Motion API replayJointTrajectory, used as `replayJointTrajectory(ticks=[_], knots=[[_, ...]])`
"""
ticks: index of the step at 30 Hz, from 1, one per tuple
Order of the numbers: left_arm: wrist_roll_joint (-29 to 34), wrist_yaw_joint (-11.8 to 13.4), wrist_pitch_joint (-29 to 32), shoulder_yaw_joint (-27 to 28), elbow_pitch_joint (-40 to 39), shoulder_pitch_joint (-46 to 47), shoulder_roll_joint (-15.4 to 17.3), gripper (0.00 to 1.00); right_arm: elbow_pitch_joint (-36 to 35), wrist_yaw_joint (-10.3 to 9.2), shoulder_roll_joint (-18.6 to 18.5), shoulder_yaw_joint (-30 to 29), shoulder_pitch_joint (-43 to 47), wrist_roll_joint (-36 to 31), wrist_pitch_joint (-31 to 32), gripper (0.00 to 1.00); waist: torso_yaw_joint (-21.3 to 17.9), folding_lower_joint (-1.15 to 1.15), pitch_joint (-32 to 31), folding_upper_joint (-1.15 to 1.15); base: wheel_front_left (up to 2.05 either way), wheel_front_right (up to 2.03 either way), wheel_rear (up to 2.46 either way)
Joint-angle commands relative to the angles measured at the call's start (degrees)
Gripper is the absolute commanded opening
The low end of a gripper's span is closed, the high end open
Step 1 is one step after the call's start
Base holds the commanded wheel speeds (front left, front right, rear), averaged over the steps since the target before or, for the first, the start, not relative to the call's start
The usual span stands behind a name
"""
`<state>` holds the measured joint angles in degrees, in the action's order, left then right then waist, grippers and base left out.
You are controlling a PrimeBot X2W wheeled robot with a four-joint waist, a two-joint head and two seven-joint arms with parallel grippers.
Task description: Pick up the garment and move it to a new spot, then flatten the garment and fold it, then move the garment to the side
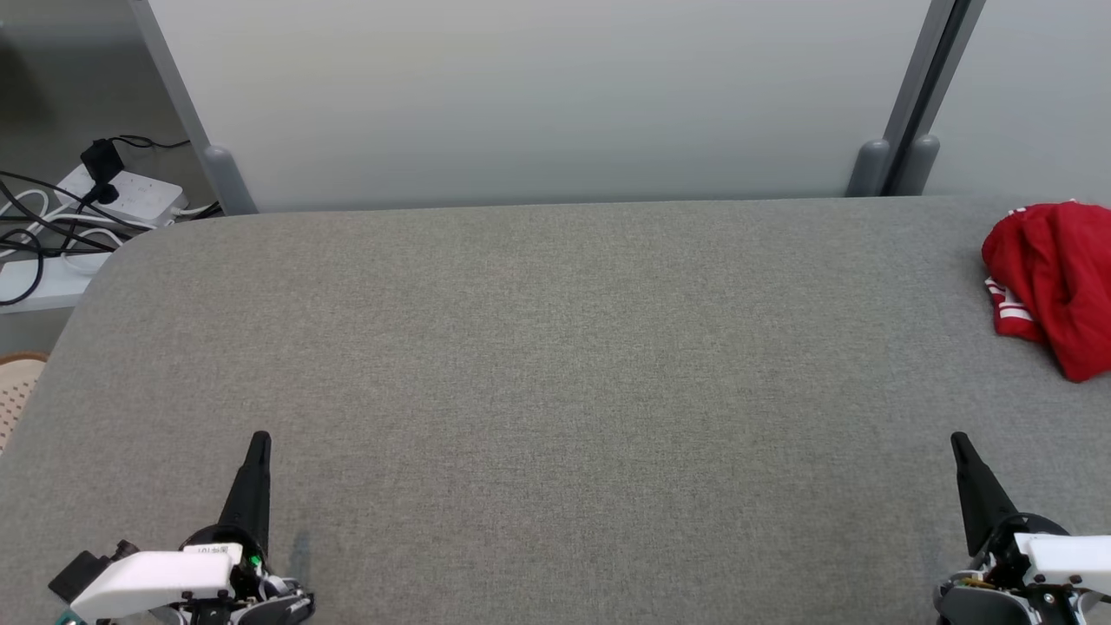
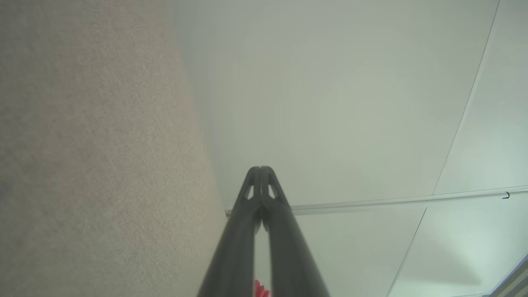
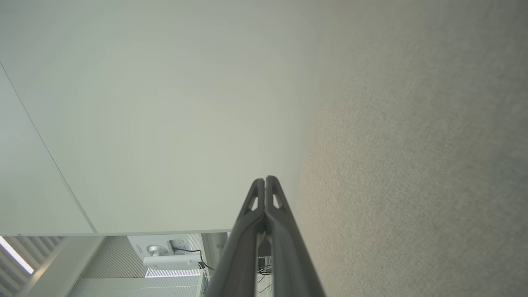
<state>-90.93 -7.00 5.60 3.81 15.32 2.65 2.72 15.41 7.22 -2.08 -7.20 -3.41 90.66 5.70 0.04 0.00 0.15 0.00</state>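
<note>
Red garment (image 1: 1052, 282), crumpled, looks soft and light; I would pinch it at a raised fold. Left gripper (image 1: 259, 441) and right gripper (image 1: 959, 441) are both closed, holding nothing.

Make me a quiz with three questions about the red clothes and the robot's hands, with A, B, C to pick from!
1. Where does the garment lie on the table?
A. at the far right side
B. in the middle
C. at the near left corner

2. What colour is the garment?
A. blue with dots
B. red with white stripes
C. all green

3. How are the left gripper and the right gripper?
A. both wide open
B. one is holding the garment
C. both shut, holding nothing

Answers:
1 A: it lies bunched at the right edge of the head view.
2 B: the cloth is red with white bands along one edge.
3 C: each is closed to a point, well apart from the garment.
</note>
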Motion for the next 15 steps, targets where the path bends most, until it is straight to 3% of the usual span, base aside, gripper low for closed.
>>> replayJointTrajectory(ticks=[1,15], knots=[[-1.7,-0.5,0.4,2.1,-1.3,3.5,0.6,0.0,-1.4,0.26,-0.9,0.8,-2.8,1.6,0.7,0.0,0.0,0.0,0.0,0.0,0.0,0.0,0.0],[-1.6,-0.5,0.5,2.3,-1.3,3.5,0.5,0.0,-1.4,0.26,-0.9,0.8,-2.8,1.6,0.7,0.0,0.0,0.0,0.0,0.0,0.0,0.0,0.0]])
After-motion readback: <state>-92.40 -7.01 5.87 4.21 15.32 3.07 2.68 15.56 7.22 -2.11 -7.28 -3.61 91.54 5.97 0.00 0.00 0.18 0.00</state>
